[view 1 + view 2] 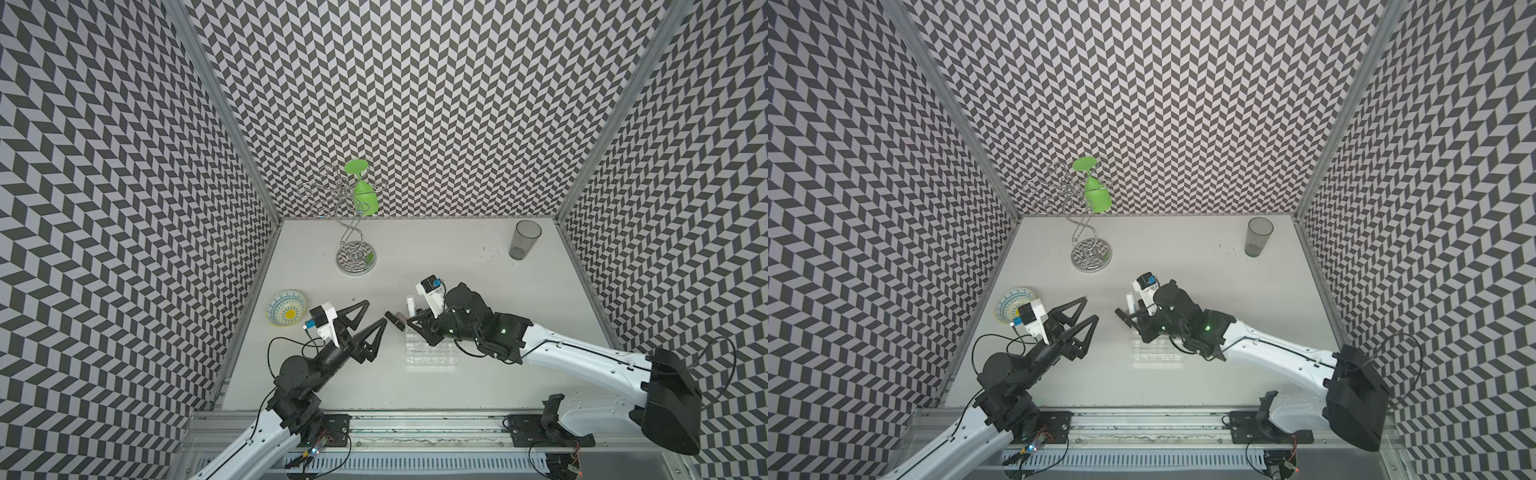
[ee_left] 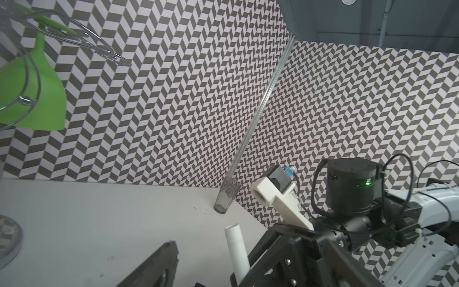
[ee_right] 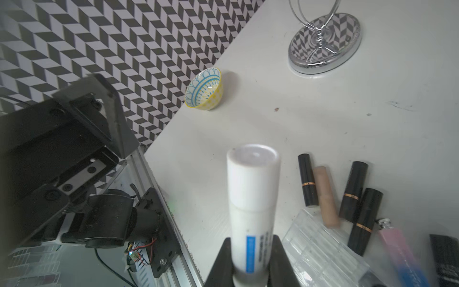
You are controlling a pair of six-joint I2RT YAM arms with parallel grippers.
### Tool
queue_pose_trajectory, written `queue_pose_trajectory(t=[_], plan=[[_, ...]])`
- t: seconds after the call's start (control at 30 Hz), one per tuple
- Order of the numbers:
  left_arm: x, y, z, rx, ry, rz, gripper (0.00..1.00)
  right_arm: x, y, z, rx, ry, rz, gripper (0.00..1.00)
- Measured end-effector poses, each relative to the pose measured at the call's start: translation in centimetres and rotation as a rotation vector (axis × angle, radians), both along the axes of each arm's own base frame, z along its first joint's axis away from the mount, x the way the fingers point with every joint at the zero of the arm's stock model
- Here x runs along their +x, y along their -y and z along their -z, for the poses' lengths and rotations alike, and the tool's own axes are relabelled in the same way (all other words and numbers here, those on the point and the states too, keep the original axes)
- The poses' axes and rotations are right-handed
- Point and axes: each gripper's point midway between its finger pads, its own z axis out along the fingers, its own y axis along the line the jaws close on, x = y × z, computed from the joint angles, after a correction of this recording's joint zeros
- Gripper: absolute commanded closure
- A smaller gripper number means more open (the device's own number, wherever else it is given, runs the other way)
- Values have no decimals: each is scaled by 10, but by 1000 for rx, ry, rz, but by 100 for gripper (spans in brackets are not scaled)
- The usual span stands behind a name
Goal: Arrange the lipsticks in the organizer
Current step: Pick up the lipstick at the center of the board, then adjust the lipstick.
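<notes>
Right gripper (image 3: 250,251) clamps the pale white-capped lipstick tube (image 3: 252,188) near its base, by the far left corner of the clear gridded plastic organizer (image 3: 323,251). Left gripper (image 1: 376,311) gapes wide, empty. We fear tilt: the tube snagging a cell wall, the tray skidding into the loose black tubes (image 3: 308,181).

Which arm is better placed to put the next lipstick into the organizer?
The right arm. Its jaws are shut on the white lipstick, close beside the organizer. The left arm has open, empty jaws and sits farther from the organizer.
</notes>
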Motion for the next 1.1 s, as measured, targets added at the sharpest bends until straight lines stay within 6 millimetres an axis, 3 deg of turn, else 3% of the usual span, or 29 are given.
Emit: queue_pose_trajectory(t=[0.23, 0.33, 0.53, 0.63, 0.73, 0.93, 1.1], plan=[[12, 5, 29, 108, -63, -31, 13, -11, 22, 8, -253, -154, 9, 85], [17, 12, 50, 169, -117, -21, 14, -19, 33, 28, -372, -237, 7, 85], [15, 17, 59, 211, -130, 11, 14, -47, 92, 71, -625, -447, 36, 85], [13, 18, 58, 215, -115, 17, 14, -48, 124, 73, -708, -519, 91, 85], [11, 19, 59, 222, -116, 27, 14, -47, 141, 73, -741, -560, 114, 85], [11, 20, 61, 232, -120, 32, 14, -65, 150, 85, -770, -630, 60, 84], [11, 24, 69, 252, -138, 57, 27, -76, 152, 91, -774, -669, 23, 83]])
